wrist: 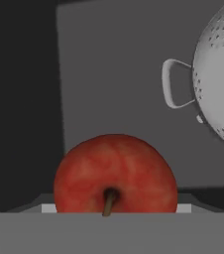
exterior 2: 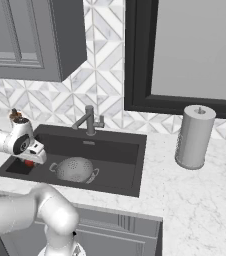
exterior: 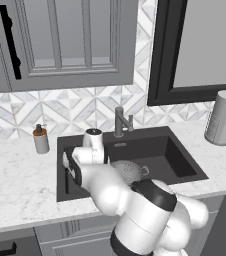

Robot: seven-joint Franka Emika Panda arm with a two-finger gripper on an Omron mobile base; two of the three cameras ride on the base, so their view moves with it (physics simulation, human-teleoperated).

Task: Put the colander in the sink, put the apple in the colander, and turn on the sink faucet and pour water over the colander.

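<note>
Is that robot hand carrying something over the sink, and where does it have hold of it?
It looks like the gripper holds the apple by its sides, stem toward the hand camera, above the sink beside the colander.

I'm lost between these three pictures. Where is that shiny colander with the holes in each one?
Left base view: the colander sits low in the middle, in the sink, partly behind the white arm.
Right base view: colander left of centre, on the sink floor.
Hand view: colander at the right edge, one loop handle toward the apple.
Shared landmark: the dark sink basin.
</note>
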